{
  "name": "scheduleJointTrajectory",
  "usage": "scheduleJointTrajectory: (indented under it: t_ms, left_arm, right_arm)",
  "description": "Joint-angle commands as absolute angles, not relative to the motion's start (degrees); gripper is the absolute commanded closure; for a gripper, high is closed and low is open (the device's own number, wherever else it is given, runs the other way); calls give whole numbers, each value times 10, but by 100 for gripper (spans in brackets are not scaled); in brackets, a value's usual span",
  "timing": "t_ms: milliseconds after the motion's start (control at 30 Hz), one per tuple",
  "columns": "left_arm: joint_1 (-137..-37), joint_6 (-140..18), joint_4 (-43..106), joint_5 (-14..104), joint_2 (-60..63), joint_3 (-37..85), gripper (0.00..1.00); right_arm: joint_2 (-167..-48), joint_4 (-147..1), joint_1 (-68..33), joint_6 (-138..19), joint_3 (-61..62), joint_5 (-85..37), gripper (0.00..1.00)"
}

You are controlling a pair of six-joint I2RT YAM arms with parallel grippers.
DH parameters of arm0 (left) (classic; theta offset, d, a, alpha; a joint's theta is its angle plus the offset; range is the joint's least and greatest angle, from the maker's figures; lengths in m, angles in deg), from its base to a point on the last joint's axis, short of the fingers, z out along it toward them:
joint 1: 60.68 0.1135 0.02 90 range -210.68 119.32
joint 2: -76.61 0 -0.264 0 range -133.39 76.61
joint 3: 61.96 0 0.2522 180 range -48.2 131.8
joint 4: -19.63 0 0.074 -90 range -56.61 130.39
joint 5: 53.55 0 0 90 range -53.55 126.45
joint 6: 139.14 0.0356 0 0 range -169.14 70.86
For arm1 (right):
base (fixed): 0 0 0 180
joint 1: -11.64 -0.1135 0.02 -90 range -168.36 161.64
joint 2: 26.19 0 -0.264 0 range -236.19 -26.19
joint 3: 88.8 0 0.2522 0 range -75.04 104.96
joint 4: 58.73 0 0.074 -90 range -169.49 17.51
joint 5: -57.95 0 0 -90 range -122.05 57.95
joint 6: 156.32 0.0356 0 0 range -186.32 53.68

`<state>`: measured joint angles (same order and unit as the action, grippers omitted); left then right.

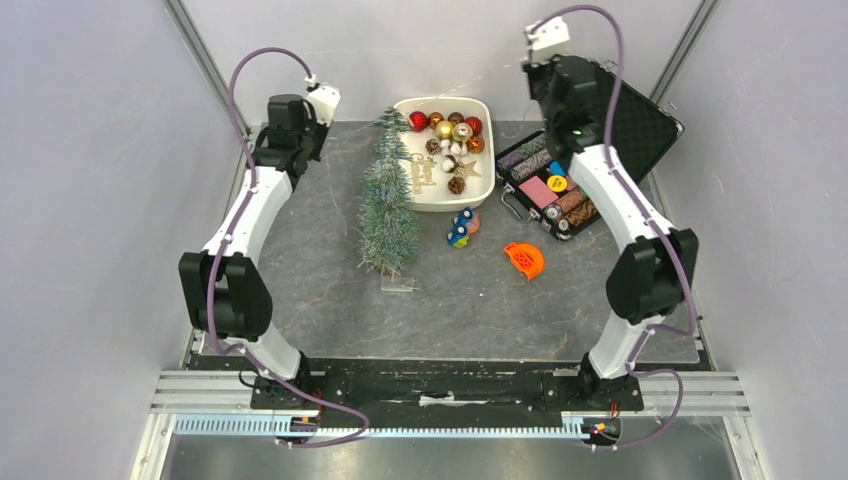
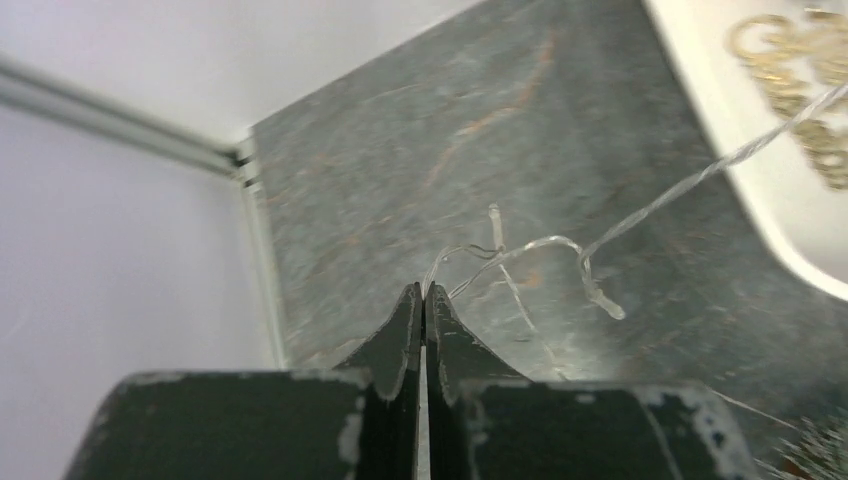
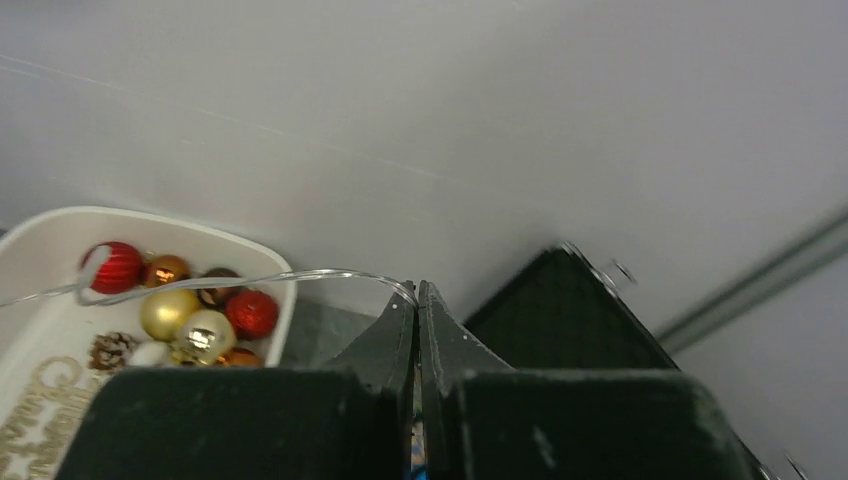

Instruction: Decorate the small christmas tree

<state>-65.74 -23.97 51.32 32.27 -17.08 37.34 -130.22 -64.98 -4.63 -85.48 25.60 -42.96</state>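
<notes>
**Both grippers pinched on wire, tree between them**

My left gripper (image 2: 424, 290) is closed on a thin clear wire (image 2: 650, 205) that runs off toward the white tray (image 1: 442, 204). My right gripper (image 3: 416, 288) clamps such a wire too, near the back wall. The small christmas tree (image 1: 388, 205) stands upright just beside the tray, between my grippers and nearer my bases than either.

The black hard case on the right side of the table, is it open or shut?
Open: the black hard case has its foam-lined lid raised, and the coloured items inside lie exposed.
</notes>
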Motion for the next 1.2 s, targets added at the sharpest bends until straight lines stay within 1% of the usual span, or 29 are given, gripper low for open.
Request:
scheduleJointTrajectory:
  t_ms: [0,100,167,233,267,300,400,433,467,533,600,767,900,1167]
  left_arm:
    - [-693,-263,512,394,-175,406,98]
    - [-714,-259,519,416,-180,396,98]
    - [-723,-260,525,433,-183,393,92]
    - [-730,-262,544,457,-187,397,81]
    - [-731,-263,551,473,-188,400,73]
    - [-733,-263,562,488,-188,404,67]
    - [-738,-261,592,523,-186,417,51]
    - [-741,-257,603,522,-185,421,46]
    - [-744,-257,611,514,-184,425,43]
    - [-745,-256,624,509,-180,431,42]
    - [-745,-253,635,505,-172,431,37]
    - [-745,-240,691,524,-164,451,34]
    - [-745,-244,700,505,-148,449,32]
    - [-740,-272,738,409,-116,490,32]
  right_arm:
    - [-1183,-600,7,-808,173,-443,100]
    - [-1133,-581,16,-833,104,-445,100]
    - [-1108,-581,22,-843,73,-456,100]
    - [-1080,-582,33,-844,43,-479,100]
    - [-1068,-581,43,-841,32,-488,100]
    - [-1056,-581,55,-834,20,-494,100]
    - [-1031,-590,105,-801,2,-498,100]
    - [-1024,-596,113,-790,0,-496,100]
    - [-1018,-601,142,-778,-3,-490,100]
    - [-999,-603,173,-750,-13,-469,100]
    - [-982,-603,201,-723,-22,-451,100]
    - [-964,-607,253,-676,-25,-423,100]
    - [-950,-605,263,-666,-19,-403,100]
    - [-906,-612,262,-664,44,-369,100]
